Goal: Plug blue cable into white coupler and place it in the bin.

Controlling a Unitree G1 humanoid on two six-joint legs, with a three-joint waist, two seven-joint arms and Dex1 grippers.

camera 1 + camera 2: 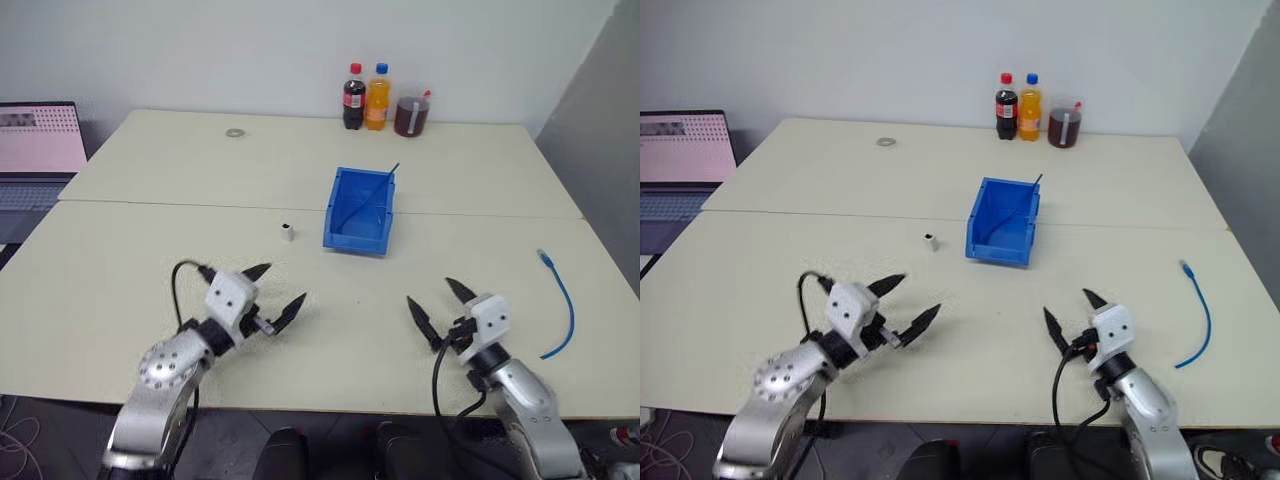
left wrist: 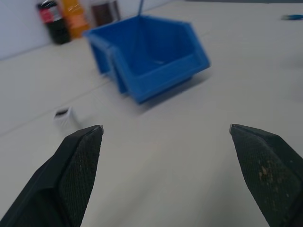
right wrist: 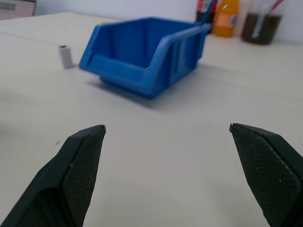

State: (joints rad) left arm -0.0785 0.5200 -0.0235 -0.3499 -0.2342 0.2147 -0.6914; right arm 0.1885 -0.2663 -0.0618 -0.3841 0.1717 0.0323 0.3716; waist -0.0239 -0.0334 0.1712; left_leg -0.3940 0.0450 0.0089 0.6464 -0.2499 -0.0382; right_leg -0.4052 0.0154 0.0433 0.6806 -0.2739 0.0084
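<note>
Thin light-blue cable [image 1: 563, 305] curving at the table's [image 1: 150, 260] right edge, tiny white coupler [image 1: 288, 232] left of blue bin [image 1: 360, 210], bottles [image 1: 366, 97] behind, left end effector [image 1: 272, 294] and right end effector [image 1: 436, 307] both wide, empty.

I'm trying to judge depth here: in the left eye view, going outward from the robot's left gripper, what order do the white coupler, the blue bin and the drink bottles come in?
From the left gripper:
1. White coupler, just ahead on the table.
2. Blue bin, beyond and to the coupler's right.
3. Drink bottles, at the table's far edge.
</note>
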